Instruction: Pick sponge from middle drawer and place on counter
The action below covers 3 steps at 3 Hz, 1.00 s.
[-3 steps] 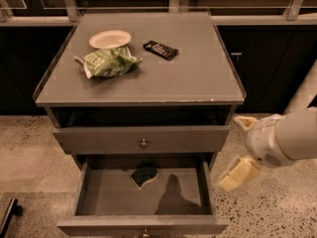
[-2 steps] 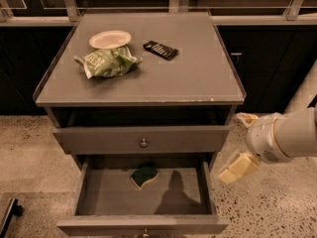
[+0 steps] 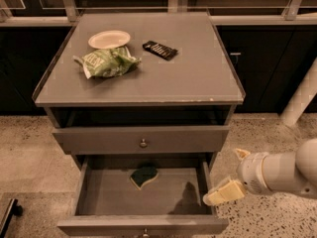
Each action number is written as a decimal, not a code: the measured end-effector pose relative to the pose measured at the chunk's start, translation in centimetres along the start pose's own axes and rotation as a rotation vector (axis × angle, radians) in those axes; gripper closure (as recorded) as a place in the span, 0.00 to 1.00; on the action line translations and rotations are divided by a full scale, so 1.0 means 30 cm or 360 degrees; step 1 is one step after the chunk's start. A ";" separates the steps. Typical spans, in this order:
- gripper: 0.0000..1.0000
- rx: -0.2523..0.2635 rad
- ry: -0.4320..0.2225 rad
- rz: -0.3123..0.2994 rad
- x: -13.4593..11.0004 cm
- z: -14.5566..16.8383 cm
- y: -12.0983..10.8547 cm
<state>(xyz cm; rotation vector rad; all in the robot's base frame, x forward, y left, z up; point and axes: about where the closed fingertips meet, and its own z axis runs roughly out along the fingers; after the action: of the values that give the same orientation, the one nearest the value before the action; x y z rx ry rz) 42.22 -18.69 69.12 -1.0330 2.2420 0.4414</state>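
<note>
Camera view looks down on a grey cabinet from the front.

Worktop (image 3: 198,78): broad, smooth, grey, with pale chips along the front edge. On its rear left part sits a round pale plate (image 3: 109,38). Just in front of the plate, touching or nearly so, lies a crumpled green-and-white snack bag (image 3: 106,62). A flat black packet (image 3: 160,49) lies right of the plate, apart from both.

Upper drawer front (image 3: 99,140) is closed, with a round metal knob (image 3: 143,143) at centre. An open dark gap runs between it and the worktop.

Middle drawer (image 3: 109,200) is pulled well out, its flat grey floor in full sight. Sponge (image 3: 144,175) lies on that floor toward the back, roughly centred, green face up with a yellow edge showing at the lower left. It touches neither side wall. Nothing else is seen in the drawer except a dark shadow on the right half of the floor.

Tool (image 3: 224,176) hangs at lower right, outside the drawer, just beside its right wall and above the speckled floor (image 3: 29,152). Two pale yellow fingers (image 3: 225,192) stand apart, nothing between them: one points down-left toward the drawer's right front corner, the other shows only as a short tip higher up. Tool is well apart from the sponge. White arm (image 3: 282,172) enters from the right edge.
</note>
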 end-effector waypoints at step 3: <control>0.00 -0.0147 -0.0100 0.0191 0.182 0.323 0.001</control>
<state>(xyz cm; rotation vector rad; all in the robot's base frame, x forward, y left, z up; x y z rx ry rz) 43.33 -16.59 58.25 -0.9207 2.2530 0.6255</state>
